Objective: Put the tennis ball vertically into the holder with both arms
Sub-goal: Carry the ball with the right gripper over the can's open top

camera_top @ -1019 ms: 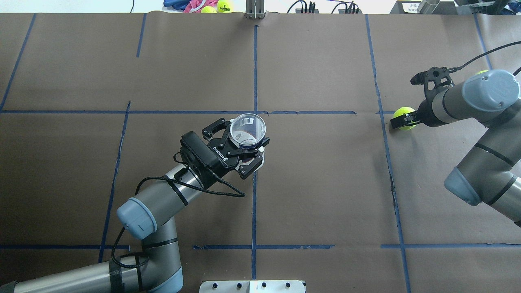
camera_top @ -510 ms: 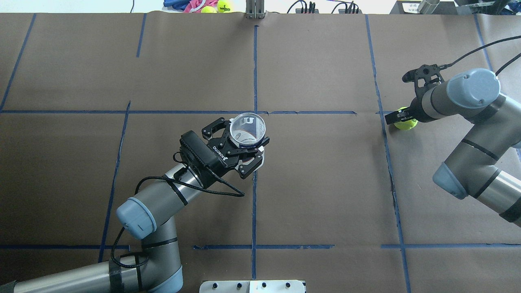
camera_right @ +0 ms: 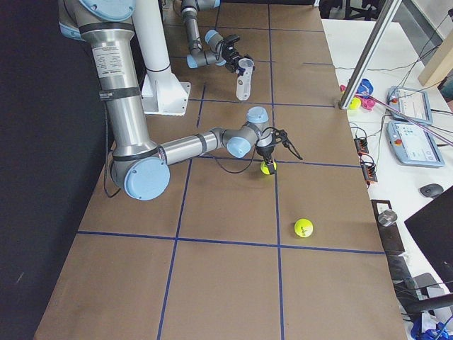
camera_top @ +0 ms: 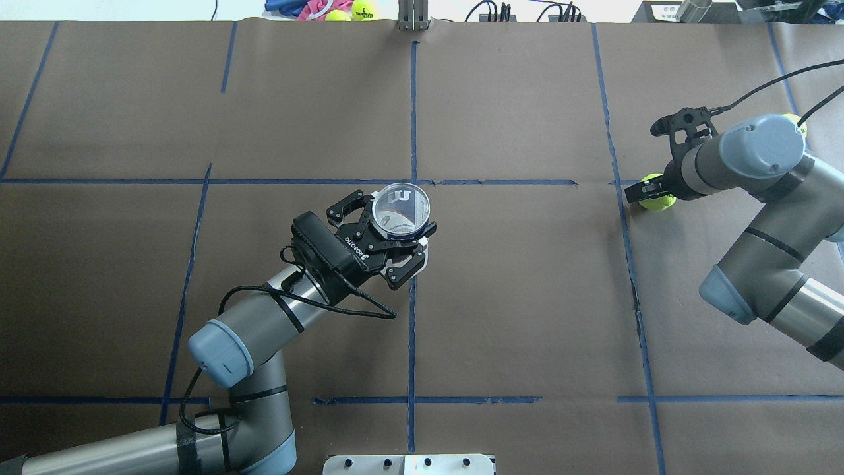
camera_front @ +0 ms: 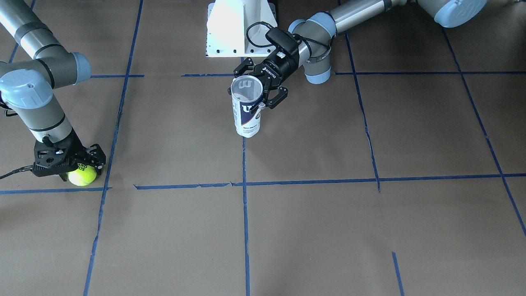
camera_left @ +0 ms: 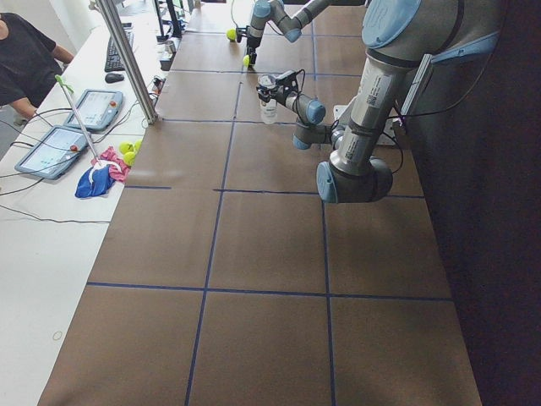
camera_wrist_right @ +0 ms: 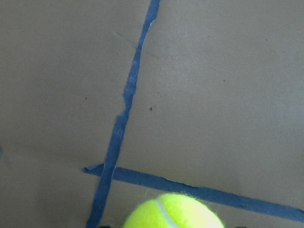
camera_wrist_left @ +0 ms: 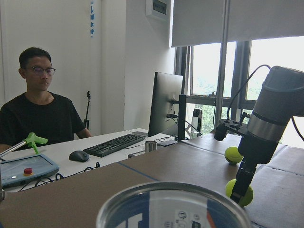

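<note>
The holder [camera_top: 401,212], a clear can with a white and navy label, stands upright near the table's middle, its open mouth up; it also shows in the front view [camera_front: 246,107]. My left gripper [camera_top: 394,227] is shut on its upper part from the side. The tennis ball [camera_top: 659,200] lies on the table at the right; it also shows in the front view [camera_front: 82,175] and at the bottom edge of the right wrist view [camera_wrist_right: 173,211]. My right gripper [camera_top: 649,196] points down over it, open, with a finger on either side.
A second tennis ball [camera_right: 304,227] lies on the table beyond my right arm. More balls [camera_top: 361,9] and a cloth lie past the far edge. The white pedestal base [camera_front: 240,26] stands behind the holder. Blue tape lines cross the brown table.
My right arm swung inward and lowered its gripper over the tennis ball, then nearly stopped. The ball stays on the table. The left arm and holder have not moved.
</note>
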### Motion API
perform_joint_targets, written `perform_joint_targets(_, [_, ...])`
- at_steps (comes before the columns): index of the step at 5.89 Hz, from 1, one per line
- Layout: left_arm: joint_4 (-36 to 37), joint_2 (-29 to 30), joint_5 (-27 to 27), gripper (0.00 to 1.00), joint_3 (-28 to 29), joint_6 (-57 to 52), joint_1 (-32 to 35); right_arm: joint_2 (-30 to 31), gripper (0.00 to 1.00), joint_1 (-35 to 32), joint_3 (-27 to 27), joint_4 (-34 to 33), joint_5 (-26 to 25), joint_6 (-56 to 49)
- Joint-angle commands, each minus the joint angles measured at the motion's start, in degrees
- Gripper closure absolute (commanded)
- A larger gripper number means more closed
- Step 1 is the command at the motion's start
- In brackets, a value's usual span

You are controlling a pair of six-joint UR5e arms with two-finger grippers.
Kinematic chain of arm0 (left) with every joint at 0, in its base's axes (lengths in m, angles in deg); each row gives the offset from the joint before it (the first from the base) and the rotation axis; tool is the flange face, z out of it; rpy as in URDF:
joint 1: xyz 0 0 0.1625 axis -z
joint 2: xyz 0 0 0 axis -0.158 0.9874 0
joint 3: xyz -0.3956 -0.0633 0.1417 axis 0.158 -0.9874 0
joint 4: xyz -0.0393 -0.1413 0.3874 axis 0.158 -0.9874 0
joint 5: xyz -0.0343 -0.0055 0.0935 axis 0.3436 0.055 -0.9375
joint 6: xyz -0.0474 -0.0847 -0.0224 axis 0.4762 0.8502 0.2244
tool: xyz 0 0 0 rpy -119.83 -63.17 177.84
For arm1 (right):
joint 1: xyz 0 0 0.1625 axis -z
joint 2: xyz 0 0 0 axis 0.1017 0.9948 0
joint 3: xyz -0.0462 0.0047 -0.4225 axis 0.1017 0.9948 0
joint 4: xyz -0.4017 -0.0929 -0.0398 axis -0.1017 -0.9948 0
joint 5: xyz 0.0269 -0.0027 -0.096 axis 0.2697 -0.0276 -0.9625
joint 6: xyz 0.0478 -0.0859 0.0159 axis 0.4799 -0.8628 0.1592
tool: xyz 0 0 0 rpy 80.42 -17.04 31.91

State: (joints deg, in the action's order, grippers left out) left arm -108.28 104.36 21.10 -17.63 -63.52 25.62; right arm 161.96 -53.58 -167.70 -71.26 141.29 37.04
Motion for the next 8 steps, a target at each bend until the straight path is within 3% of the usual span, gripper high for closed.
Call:
perform_joint_targets(1, [0.03, 0.00, 0.00, 0.20, 0.00, 0.00, 0.00, -0.19, 0.52, 0.20, 0.24, 0.01, -0.04, 0.11])
perform_joint_targets(2, [-0.06, -0.44, 0.00, 0.20, -0.09, 0.00, -0.09, -0.19, 0.91, 0.20, -0.54, 0.01, 0.13, 0.28])
perform_joint_targets(4, [-0.32, -0.35, 0.00, 0.20, 0.00, 0.35, -0.88, -1.07, 0.97, 0.20, -10.43, -1.57, 0.57, 2.81])
perform_joint_targets(5, [-1.72, -0.26, -0.09, 0.20, 0.35, 0.18, -1.84, -4.82, 0.97, 0.37, -15.01, -7.75, 3.70, 10.23])
perform_joint_targets(6, [-2.08, -0.35, -0.18, 0.21, 0.53, 0.18, -1.93, -10.68, 0.96, 1.68, -20.36, -18.00, 4.69, 15.53])
perform_joint_targets(8, [-2.17, -0.35, -2.63, 0.21, 1.23, 0.09, -2.98, -20.62, 0.96, 7.11, -28.21, -29.48, 4.53, 27.64])
